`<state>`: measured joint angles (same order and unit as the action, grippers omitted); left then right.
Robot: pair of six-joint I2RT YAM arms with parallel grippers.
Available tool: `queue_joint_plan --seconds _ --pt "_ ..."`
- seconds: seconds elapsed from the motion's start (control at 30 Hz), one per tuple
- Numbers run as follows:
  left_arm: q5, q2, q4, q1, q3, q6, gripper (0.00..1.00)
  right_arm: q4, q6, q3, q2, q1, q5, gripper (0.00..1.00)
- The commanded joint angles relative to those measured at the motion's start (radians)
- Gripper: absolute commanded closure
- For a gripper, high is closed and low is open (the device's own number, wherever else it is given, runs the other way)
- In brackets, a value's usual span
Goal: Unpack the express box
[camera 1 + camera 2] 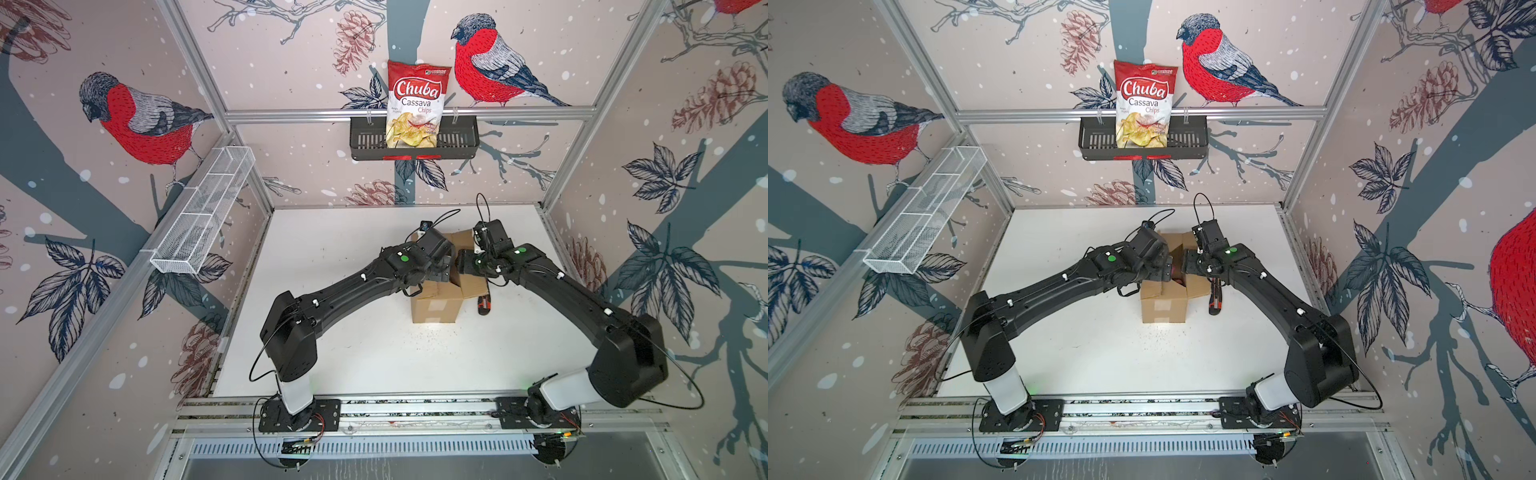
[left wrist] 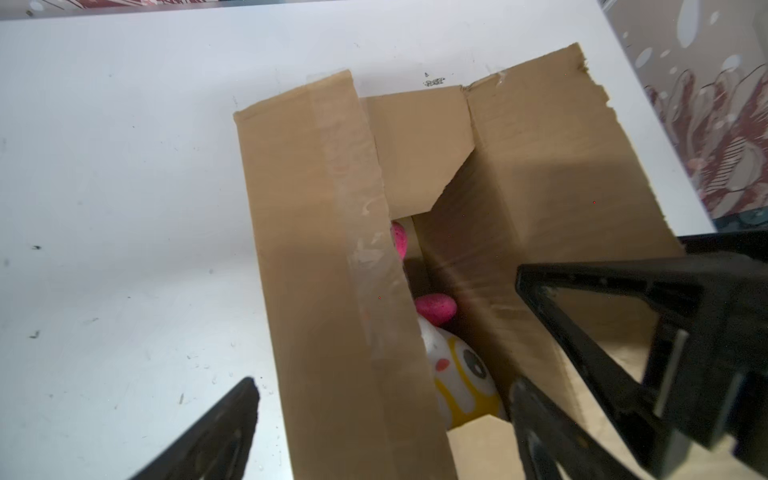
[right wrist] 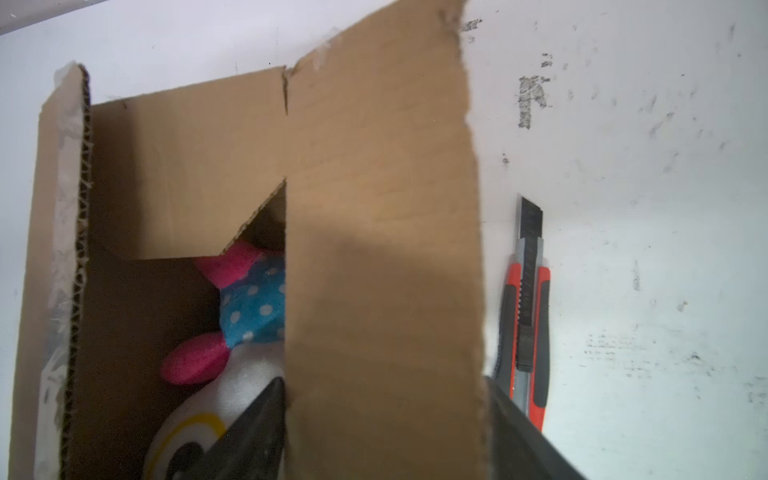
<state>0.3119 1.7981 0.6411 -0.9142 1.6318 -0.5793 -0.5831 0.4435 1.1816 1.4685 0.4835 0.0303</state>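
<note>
The express box [image 1: 436, 307] [image 1: 1163, 307] stands mid-table with its top flaps up. Inside lies a plush toy [image 2: 457, 374] [image 3: 249, 303], white with a yellow-ringed eye, pink limbs and blue dotted cloth. My left gripper [image 2: 384, 380] [image 1: 442, 270] is open and straddles the left long flap [image 2: 324, 249], one finger outside over the table and one inside the box. My right gripper [image 3: 384, 380] [image 1: 461, 264] is open too. The right long flap [image 3: 382, 249] stands between its fingers, one inside by the toy and one outside.
A red and black utility knife [image 3: 525, 316] [image 1: 483, 305] lies on the table just right of the box, blade out. On the back wall hangs a black slotted basket [image 1: 365, 141] holding a chips bag [image 1: 417, 104]. A white wire basket [image 1: 203, 212] hangs on the left wall.
</note>
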Motion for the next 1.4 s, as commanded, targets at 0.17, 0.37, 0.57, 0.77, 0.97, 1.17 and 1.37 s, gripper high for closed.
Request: queue_joint_plan --seconds 0.17,0.37,0.57,0.77,0.97,1.17,1.37 --pt "0.053 0.097 0.138 -0.014 0.133 0.046 0.09 0.063 0.005 -0.034 -0.025 -0.007 -0.04 0.44" --pt "0.095 0.203 0.257 -0.023 0.274 0.047 0.09 0.079 0.019 -0.043 -0.027 -0.007 -0.06 0.43" --pt "0.188 0.268 0.377 -0.029 0.371 0.021 0.13 0.088 0.021 -0.051 -0.025 -0.008 -0.061 0.46" --pt "0.291 0.273 0.455 -0.032 0.417 -0.001 0.14 0.097 0.03 -0.054 -0.018 -0.008 -0.056 0.5" --pt "0.384 0.271 0.53 -0.035 0.438 -0.032 0.14 0.079 0.032 -0.041 -0.01 -0.008 -0.035 0.53" --pt "0.441 0.227 0.546 -0.035 0.41 -0.058 0.14 0.063 0.032 -0.034 -0.008 -0.008 -0.021 0.54" --pt "0.478 0.167 0.542 -0.035 0.355 -0.082 0.14 0.043 0.032 -0.035 -0.012 -0.007 -0.003 0.55"
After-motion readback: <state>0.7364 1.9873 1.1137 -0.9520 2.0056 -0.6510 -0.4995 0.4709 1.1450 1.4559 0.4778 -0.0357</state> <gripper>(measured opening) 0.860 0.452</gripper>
